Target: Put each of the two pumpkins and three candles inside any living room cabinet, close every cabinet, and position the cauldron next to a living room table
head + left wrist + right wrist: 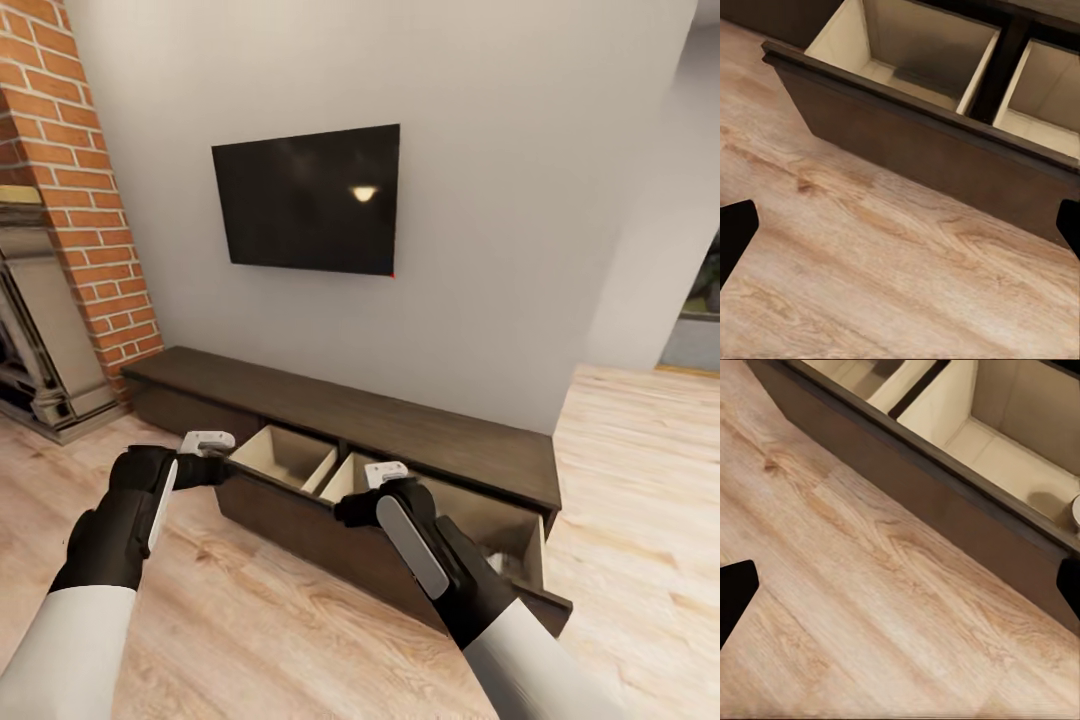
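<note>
Here the cabinet (400, 520) stands pulled open beneath the TV (306, 198); both grippers, left (205, 443) and right (383, 475), hover spread wide and empty at its front edge. Push squarely, evenly, to close it.

No readable text anywhere here: the wall-mounted black TV screen (306, 198) is blank apart from a light's reflection, and the long dark-brown wooden cabinet (400, 425) carries no label, brand or number.
</note>
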You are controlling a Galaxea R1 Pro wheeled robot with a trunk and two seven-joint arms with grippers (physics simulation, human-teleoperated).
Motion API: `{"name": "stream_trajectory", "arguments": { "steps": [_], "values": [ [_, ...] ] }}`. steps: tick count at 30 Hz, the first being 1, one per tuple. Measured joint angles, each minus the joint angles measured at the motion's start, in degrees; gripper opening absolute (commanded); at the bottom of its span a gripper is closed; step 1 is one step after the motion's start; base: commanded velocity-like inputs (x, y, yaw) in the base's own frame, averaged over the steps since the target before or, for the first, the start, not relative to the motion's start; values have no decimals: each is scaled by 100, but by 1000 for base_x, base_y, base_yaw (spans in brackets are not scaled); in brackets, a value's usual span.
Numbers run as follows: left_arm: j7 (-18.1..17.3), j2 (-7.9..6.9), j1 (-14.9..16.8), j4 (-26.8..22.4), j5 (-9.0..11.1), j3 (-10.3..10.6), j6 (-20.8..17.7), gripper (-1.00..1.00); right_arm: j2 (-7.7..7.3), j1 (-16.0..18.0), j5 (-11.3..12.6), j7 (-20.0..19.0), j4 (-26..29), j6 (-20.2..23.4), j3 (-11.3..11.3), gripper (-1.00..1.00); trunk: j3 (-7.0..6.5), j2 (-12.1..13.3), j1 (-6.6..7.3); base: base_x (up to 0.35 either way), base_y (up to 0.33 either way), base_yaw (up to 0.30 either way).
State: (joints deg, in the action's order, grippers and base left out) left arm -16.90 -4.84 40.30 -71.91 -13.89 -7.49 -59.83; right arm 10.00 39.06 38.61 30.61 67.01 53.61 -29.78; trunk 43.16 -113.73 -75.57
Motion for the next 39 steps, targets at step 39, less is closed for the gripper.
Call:
{"name": "stream_trajectory", "arguments": {
  "steps": [39],
  "values": [
    [0, -167, 7, 34, 8, -140, 0, 100, 0, 0, 2, 0, 1, -19, -280, 100, -498, 1365, 751, -78, 0, 273]
  ]
}}
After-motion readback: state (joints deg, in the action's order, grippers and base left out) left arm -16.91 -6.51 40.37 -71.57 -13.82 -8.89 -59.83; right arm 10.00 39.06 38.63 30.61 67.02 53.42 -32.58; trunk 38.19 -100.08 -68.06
